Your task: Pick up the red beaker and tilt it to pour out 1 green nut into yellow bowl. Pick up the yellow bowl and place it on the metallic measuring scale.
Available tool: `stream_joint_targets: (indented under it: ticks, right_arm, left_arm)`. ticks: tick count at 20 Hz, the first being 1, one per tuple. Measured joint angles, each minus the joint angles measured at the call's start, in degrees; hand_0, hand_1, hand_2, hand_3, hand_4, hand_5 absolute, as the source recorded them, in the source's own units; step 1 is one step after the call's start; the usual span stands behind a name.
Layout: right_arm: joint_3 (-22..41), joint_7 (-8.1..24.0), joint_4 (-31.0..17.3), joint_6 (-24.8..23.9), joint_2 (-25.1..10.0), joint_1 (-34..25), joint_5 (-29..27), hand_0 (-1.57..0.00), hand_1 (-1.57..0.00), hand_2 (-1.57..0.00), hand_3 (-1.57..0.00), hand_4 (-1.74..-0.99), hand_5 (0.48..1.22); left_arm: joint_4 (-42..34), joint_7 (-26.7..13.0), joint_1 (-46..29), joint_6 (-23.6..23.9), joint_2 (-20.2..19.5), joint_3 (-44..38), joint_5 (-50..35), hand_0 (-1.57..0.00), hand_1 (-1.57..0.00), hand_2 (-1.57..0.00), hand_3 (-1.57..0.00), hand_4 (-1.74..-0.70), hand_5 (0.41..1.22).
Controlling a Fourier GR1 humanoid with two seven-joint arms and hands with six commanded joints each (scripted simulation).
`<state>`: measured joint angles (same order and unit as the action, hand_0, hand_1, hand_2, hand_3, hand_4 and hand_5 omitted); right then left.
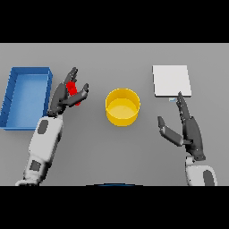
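— While my left hand (67, 96) sits between the blue bin and the yellow bowl, what does it hold?

— Nothing yet; my fingers and thumb are open round the red beaker (72, 89). Only patches of red show between them, so I cannot tell whether the beaker stands upright or leans, nor what lies inside it.

— And the yellow bowl (122, 106)?

— It stands at the middle of the grey table (112, 152), just to the right of my left hand and apart from it. Its inside shows plain yellow; I make out no green nut in it.

— The blue bin (26, 96)?

— It lies at the left edge, beside my left forearm. I see only its blue floor and walls, nothing in it.

— Where is the scale?

— The metallic measuring scale (171, 80) is the pale square plate at the far right, well apart from the bowl, with nothing on it.

— Your right hand (188, 129)?

— It rests near the scale's closer edge, fingers straight and pointing toward it, thumb spread out to the left, holding nothing.
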<state>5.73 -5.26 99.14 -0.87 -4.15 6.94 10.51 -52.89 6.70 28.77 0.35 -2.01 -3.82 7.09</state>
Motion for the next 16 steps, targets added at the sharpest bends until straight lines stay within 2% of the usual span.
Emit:
stream_joint_targets:
  ticks: [1, 3, 6, 7, 9, 13, 14, 16]
  right_arm:
    - [-0.5, 0.4, -0.5, 0.1, -0.4, -0.7, -0.3, 0.0, 0.0, 0.0, 0.0, -1.286, 0.685]
    - [-0.2, -0.1, -0.5, 0.4, -0.2, -0.3, -0.4, 0.0, 0.0, 0.0, 0.0, -1.283, 0.683]
    - [0.3, 0.6, -0.1, -0.1, 0.4, -0.8, 0.2, 0.0, 0.0, 0.0, 0.0, -1.291, 0.684]
    - [0.0, 0.1, -0.4, -0.2, 0.2, -0.8, 0.0, 0.0, 0.0, 0.0, 0.0, -1.293, 0.682]
    - [0.0, 1.0, -1.7, -0.2, 0.6, -1.2, 0.1, 0.0, 0.0, 0.0, 0.0, -1.303, 0.682]
    - [0.1, -1.6, -2.2, 0.4, 0.1, -1.7, 0.1, 0.0, 0.0, 0.0, 0.0, -1.274, 0.674]
    - [0.2, -2.1, -1.8, 0.5, -0.1, -1.1, 0.4, 0.0, 0.0, 0.0, 0.0, -1.263, 0.671]
    - [0.5, -1.8, -1.4, 0.2, -0.2, -1.2, 1.0, 0.0, 0.0, 0.0, 0.0, -1.258, 0.669]
  left_arm:
    - [-0.2, -0.1, 0.1, 0.9, 0.8, -0.2, -0.2, -0.46, -0.48, -0.5, -0.49, -1.44, 0.881]
    - [0.9, -1.5, 1.3, 2.7, 1.0, -0.8, 0.2, -0.86, -0.87, -0.89, -0.88, -1.44, 1.003]
    - [1.8, -0.3, 2.1, 5.0, 1.6, -0.1, 2.7, -1.21, -1.21, -1.22, -1.22, -1.45, 1.109]
    - [1.7, 2.1, 1.5, 4.8, 2.1, -0.4, 2.3, -1.28, -1.29, -1.29, -1.29, -1.45, 1.132]
    - [2.2, 4.2, 1.5, 5.7, 2.4, -0.6, 2.9, -1.38, -1.39, -1.39, -1.39, -1.55, 1.129]
    - [1.6, 3.6, 2.6, 5.7, 1.5, -0.8, 0.6, -1.49, -1.5, -1.5, -1.5, -1.66, 1.108]
    - [1.0, 5.1, 2.1, 5.9, 1.4, -0.4, 0.5, -1.51, -1.51, -1.51, -1.51, -1.68, 1.103]
    - [-1.5, 4.9, 1.7, 6.5, 0.9, 0.5, 0.4, -1.53, -1.53, -1.53, -1.53, -1.7, 1.098]
